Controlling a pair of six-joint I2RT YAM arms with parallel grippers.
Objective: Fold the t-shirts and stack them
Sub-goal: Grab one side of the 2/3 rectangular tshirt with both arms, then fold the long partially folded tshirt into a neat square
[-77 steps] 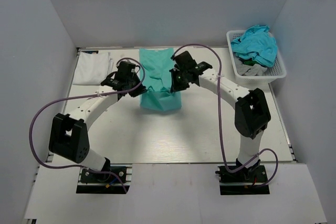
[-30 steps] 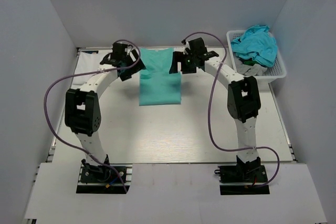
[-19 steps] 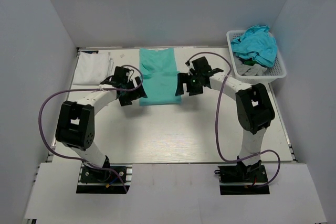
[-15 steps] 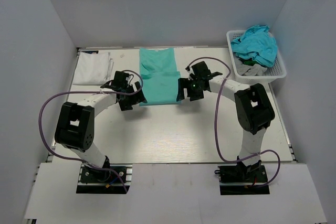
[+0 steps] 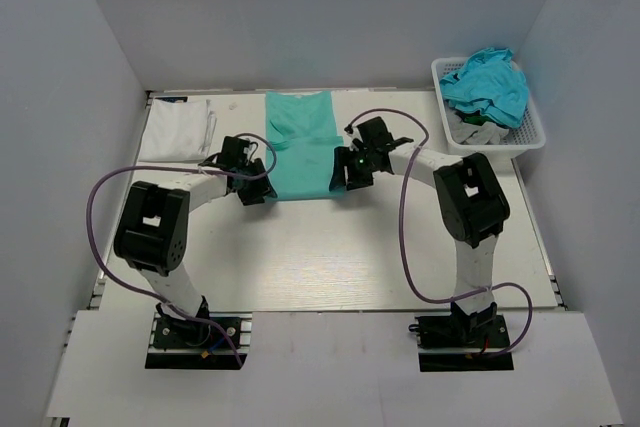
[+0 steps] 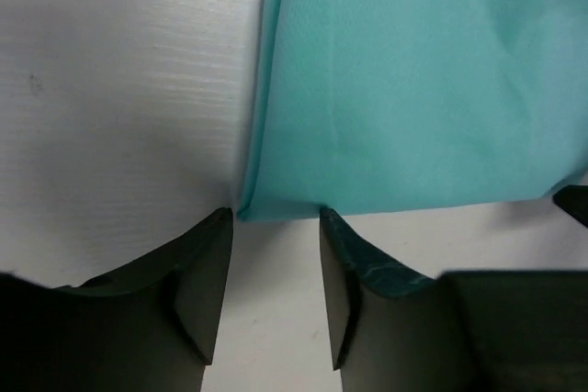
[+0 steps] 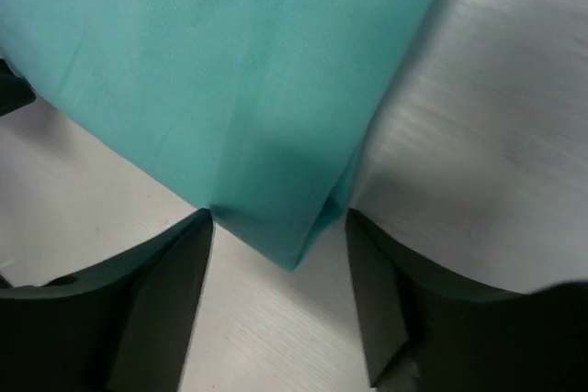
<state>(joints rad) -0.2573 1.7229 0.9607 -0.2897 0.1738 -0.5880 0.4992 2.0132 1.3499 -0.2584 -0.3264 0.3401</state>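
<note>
The mint green t-shirt (image 5: pixel 302 145) lies flat on the table as a long folded strip. My left gripper (image 5: pixel 254 188) is low at its near-left corner and my right gripper (image 5: pixel 341 175) at its near-right corner. In the left wrist view the corner of the green t-shirt (image 6: pixel 404 89) sits just at the tips of the left gripper (image 6: pixel 276 222), whose jaws stand apart. The right gripper (image 7: pixel 280 222) straddles the other corner of the t-shirt (image 7: pixel 230 80), also with a gap. A folded white t-shirt (image 5: pixel 178 129) lies at the far left.
A white lattice basket (image 5: pixel 530 139) at the far right holds a turquoise-blue t-shirt (image 5: pixel 488 85) over a grey one (image 5: pixel 478 129). Bare table (image 5: pixel 320 247) stretches from the green shirt to the arm bases. Grey walls close in both sides.
Both grippers have come from the shirt's far end down to its near corners, and their jaws have opened and are now closing again. The shirt lies as before.
</note>
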